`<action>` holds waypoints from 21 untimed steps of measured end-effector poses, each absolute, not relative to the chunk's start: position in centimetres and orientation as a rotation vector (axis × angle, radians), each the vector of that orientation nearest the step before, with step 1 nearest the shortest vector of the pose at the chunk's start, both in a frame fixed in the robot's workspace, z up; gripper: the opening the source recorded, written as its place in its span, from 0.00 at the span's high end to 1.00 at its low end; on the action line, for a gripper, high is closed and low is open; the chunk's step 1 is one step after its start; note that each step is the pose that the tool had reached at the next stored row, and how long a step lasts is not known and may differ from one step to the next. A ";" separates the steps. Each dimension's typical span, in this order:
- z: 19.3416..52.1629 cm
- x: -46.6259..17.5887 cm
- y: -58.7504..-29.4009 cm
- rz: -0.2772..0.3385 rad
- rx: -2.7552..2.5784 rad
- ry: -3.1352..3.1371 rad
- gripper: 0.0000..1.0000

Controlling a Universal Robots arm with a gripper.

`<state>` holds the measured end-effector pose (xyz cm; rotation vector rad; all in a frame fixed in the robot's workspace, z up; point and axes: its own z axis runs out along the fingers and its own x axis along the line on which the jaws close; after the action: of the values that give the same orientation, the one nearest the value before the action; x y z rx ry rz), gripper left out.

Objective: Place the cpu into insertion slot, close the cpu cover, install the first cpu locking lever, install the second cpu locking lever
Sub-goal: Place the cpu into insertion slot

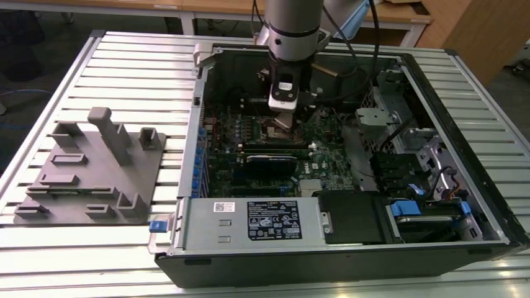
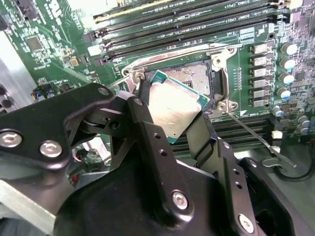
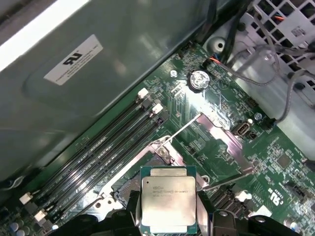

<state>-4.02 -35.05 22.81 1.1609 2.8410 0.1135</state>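
My gripper (image 1: pixel 282 115) reaches down into the open computer case and is shut on the cpu (image 2: pixel 174 109), a flat silver square with a green edge. One black finger (image 2: pixel 146 123) presses each of two opposite sides. The cpu (image 3: pixel 169 202) hangs tilted just above the insertion slot (image 2: pixel 196 73), whose dark pin field and silver rim lie open beneath it. The cpu cover (image 3: pixel 224 140), a silver plate, is swung away beside the socket. Two thin wire locking levers (image 2: pixel 248 132) (image 3: pixel 181 130) stand released, pointing away from the socket.
Long black memory slots (image 2: pixel 197 22) run close alongside the socket. The case wall (image 3: pixel 98 83) rises behind them. Cables (image 3: pixel 278 59) and a drive bay (image 1: pixel 414 161) sit at the exterior view's right. A grey fixture block (image 1: pixel 91 167) rests on the slatted table.
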 end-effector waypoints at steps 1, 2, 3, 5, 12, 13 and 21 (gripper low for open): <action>22.8 -4.0 -35.1 0.113 1.177 2.834 0.46; 22.8 -4.0 -35.1 0.112 1.190 2.828 0.46; 22.8 -4.1 -35.1 0.112 1.200 2.824 0.46; 22.8 -4.1 -35.1 0.111 1.213 2.818 0.46; 22.8 -4.1 -35.1 0.110 1.246 2.802 0.46; 22.8 -4.1 -35.1 0.110 1.250 2.800 0.46; 22.8 -4.1 -35.1 0.109 1.279 2.786 0.46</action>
<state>-4.10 -35.06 22.81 1.2794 2.7865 0.1086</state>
